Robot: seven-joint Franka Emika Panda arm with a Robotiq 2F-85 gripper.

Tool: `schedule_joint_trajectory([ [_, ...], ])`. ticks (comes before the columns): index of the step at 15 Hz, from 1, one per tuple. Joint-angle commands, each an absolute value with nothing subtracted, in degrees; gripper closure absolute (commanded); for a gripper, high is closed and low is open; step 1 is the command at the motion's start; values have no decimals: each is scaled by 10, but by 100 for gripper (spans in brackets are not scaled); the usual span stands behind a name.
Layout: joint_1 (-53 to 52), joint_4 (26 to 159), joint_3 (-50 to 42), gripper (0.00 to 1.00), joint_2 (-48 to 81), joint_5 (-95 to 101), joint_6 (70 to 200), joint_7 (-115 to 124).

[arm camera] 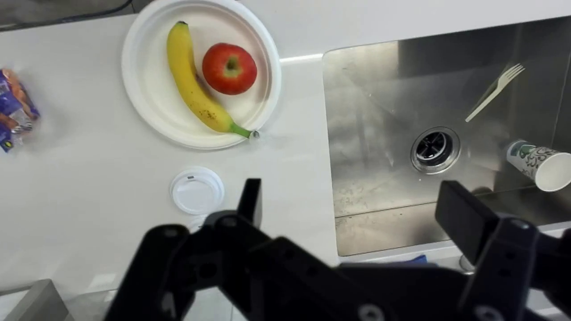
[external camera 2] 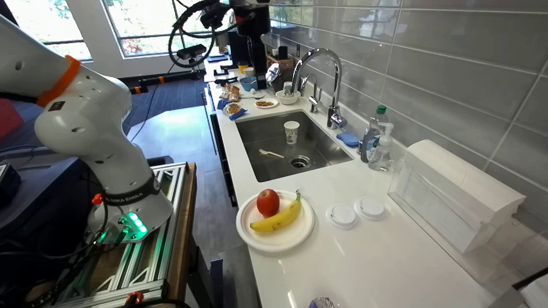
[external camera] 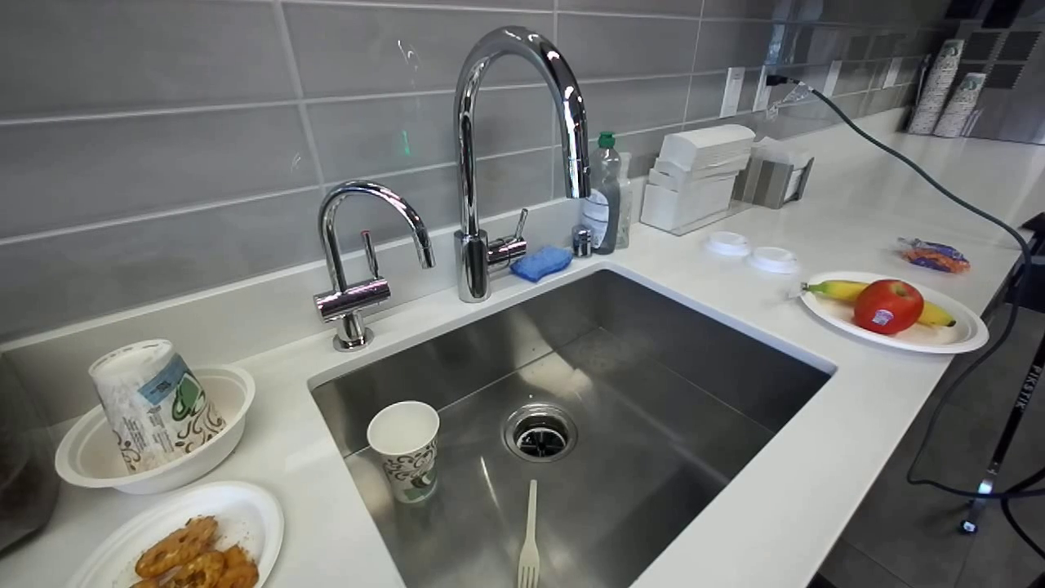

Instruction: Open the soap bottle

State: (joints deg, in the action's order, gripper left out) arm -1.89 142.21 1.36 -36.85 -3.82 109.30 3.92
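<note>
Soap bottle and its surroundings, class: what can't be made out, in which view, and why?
Soap bottle: label print too small in both exterior views.
Its body: partly behind the pump bottle in an exterior view.
Wrist view: bottle not seen; gripper or frame edge may hide it.
Sponge: mostly behind the gripper, wrist view.
Bag: cut off by the bottom edge, exterior view.
</note>
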Motion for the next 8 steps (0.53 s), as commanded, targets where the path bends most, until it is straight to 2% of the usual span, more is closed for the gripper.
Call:
schedule_joint_trajectory([
  [1, -46, 1384, 29, 0, -265, -68, 1153, 27],
  [5, -61, 1318, 42, 0, -152, -47, 1242, -14],
  [8, -67, 1250, 35, 0, -85, -40, 1259, -97],
])
